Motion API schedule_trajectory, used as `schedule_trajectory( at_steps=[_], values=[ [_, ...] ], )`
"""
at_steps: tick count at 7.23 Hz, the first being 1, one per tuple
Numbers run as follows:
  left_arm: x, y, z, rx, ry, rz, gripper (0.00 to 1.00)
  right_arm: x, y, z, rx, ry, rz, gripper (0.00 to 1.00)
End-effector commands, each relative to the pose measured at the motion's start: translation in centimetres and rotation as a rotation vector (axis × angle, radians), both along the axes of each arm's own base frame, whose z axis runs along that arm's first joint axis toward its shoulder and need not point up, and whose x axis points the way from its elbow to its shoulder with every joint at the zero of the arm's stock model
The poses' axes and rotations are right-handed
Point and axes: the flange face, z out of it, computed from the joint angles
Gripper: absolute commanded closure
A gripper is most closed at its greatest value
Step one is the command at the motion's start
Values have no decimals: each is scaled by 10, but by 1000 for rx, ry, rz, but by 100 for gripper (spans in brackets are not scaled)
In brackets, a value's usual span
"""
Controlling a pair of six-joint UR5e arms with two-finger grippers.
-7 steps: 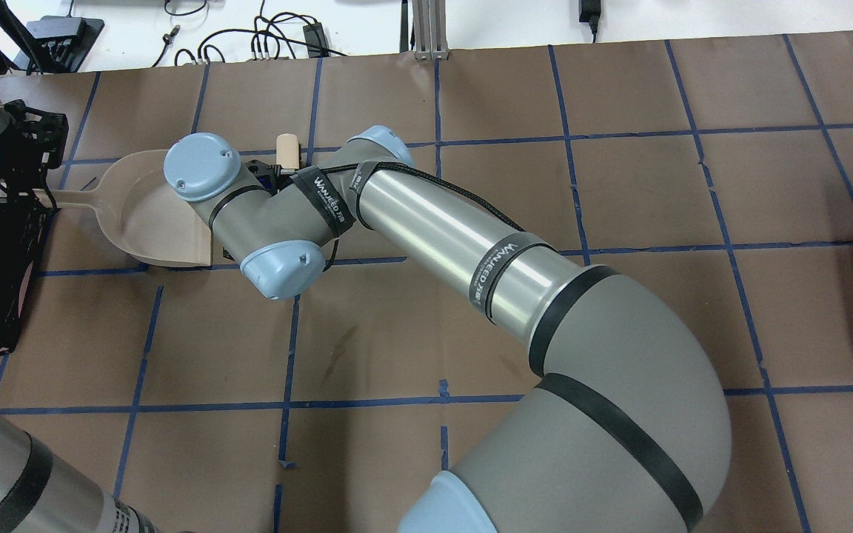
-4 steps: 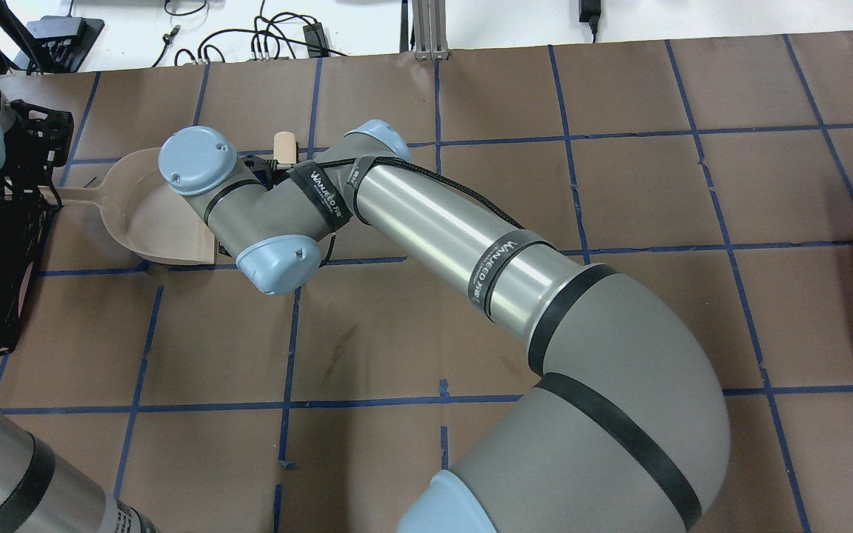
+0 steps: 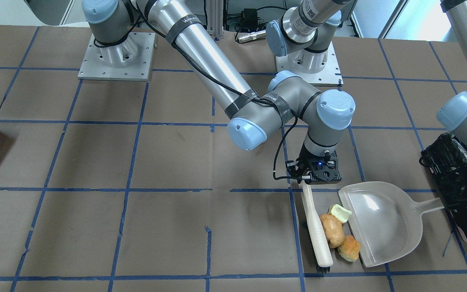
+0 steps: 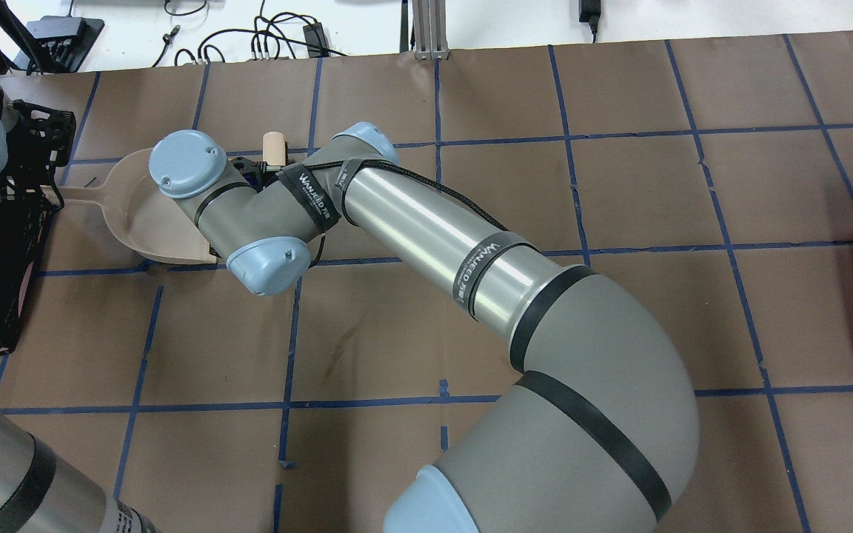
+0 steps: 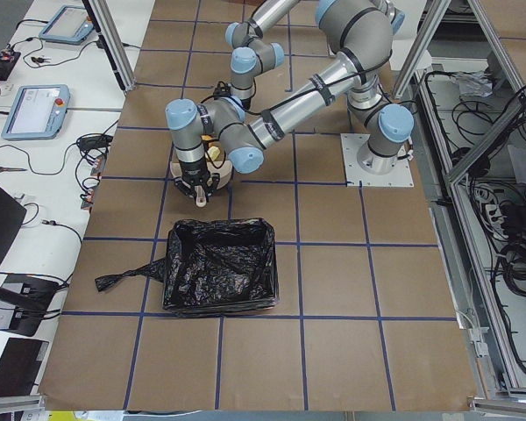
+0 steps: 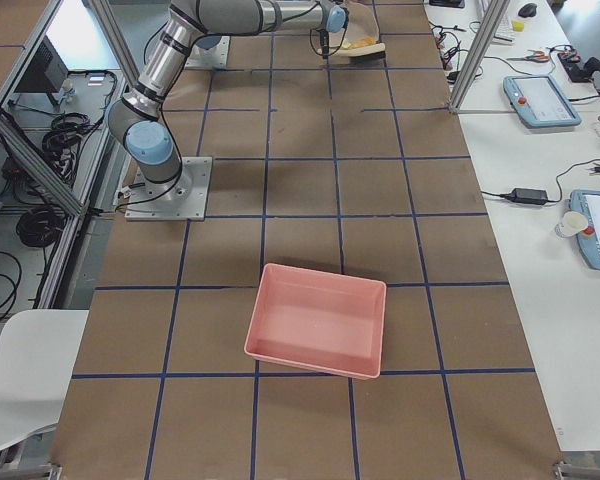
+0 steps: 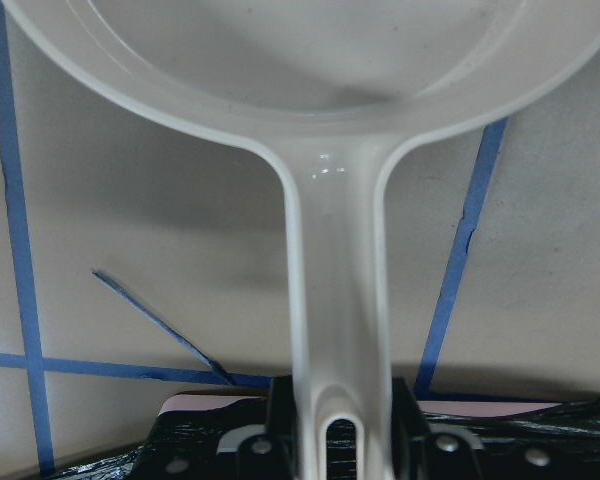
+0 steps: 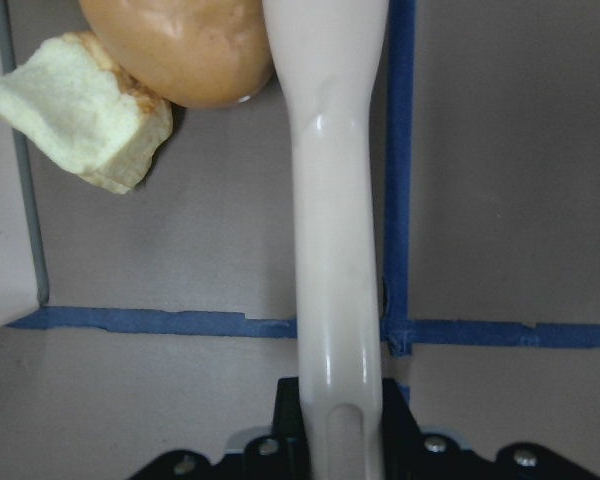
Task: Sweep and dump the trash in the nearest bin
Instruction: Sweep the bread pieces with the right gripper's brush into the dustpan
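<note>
my right gripper (image 8: 338, 432) is clamped on the brush (image 8: 330, 200), potato lump (image 8: 175, 50) touching just ahead; left gripper (image 7: 335, 440) pinches the dustpan (image 7: 280, 60) handle. i'd sweep slowly, lip probably flat.

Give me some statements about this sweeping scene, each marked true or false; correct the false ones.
The right gripper grips the brush by its handle. True.
The left gripper grips the dustpan by its handle. True.
The potato-shaped lump lies deep inside the dustpan. False: the lump, bread-like chunk and yellow-green scrap sit at its mouth, beside the brush.
The pink box touches the dustpan. False: the pink box stands far off, toward the table's other end.
</note>
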Motion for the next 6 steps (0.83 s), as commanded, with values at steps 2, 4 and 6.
schedule_trajectory(
  at_steps=[2, 4, 6],
  values=[
    [-7, 0, -3, 8, 1, -8, 100, 15, 3, 0, -7, -16, 13, 95],
    [-21, 0, -8, 1, 3, 31, 100, 21, 5, -1, -10, -21, 19, 95],
    [-21, 0, -5, -1, 1, 24, 100, 30, 8, -5, -14, -24, 30, 95]
  ],
)
